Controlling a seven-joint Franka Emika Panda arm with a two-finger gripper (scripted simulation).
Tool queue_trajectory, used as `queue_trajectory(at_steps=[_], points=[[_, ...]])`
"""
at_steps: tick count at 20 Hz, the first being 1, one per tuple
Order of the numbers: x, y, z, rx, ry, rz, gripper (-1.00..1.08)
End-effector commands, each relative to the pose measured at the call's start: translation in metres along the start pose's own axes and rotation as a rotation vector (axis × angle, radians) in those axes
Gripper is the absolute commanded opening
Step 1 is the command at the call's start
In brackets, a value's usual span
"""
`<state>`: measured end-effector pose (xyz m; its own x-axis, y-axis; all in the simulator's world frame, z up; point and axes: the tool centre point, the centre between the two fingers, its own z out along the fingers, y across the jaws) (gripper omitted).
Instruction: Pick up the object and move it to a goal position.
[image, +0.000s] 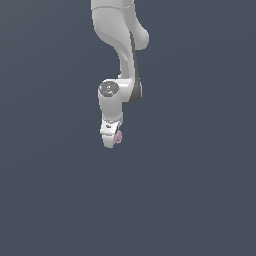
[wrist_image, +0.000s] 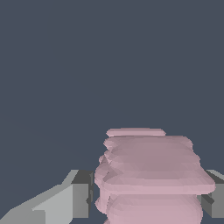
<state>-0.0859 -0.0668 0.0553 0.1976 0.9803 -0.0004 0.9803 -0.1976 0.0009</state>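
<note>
The object (wrist_image: 151, 166) is a pale pink knobbly lump that fills the gap between my grey fingers (wrist_image: 72, 199) in the wrist view. Both fingers sit against its sides, so my gripper (wrist_image: 146, 199) is shut on it. In the exterior view the white arm reaches down from the upper edge. There the gripper (image: 115, 139) points downward, and the object (image: 119, 136) shows as a small pink speck at its tip on the exterior view's right side. The lower part of the object is hidden below the wrist view's edge.
A plain dark grey-blue surface (image: 200, 190) fills everything around the arm in both views. No other objects, containers or edges show.
</note>
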Motion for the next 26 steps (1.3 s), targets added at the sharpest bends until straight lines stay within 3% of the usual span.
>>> queue_trajectory(at_steps=[1, 9, 26], points=[[0.003, 0.001, -0.01, -0.001, 0.0, -0.001, -1.0], [0.021, 0.003, -0.066, 0.0, 0.0, -0.002, -1.0], [0.076, 0.012, -0.24, 0.001, 0.002, -0.004, -1.0]])
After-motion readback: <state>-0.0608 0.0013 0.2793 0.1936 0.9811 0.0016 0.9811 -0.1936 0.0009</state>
